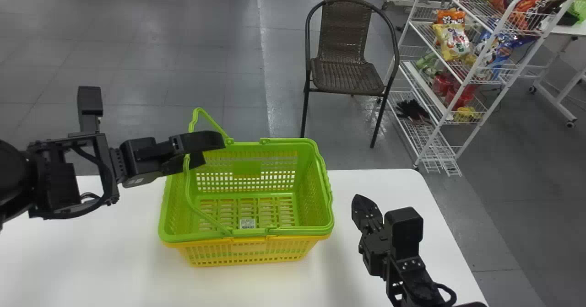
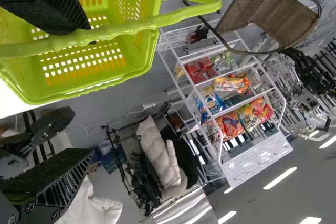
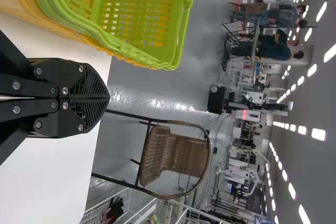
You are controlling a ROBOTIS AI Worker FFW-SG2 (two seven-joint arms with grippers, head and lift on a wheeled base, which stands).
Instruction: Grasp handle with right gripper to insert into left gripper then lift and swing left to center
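Observation:
My left gripper [image 1: 208, 151] is at the left end of the green basket [image 1: 322, 183], by its raised handle [image 1: 187, 190]. In the left wrist view, the handle [image 2: 136, 26] crosses over one fingertip of the left gripper [image 2: 90, 90], whose fingers stand wide apart. The handle is not clamped between them. Over the table's right part is my right gripper [image 1: 364, 206], apart from the basket. Its fingers meet in the right wrist view, where the right gripper [image 3: 107, 98] is shut and empty beside the basket [image 3: 178, 24].
The green basket sits nested in a yellow basket [image 1: 247, 253] on the white table [image 1: 361, 181]. Beyond the table are a brown wicker chair [image 1: 348, 76] and, at the right, a white wire shelf [image 1: 439, 156] with snack bags.

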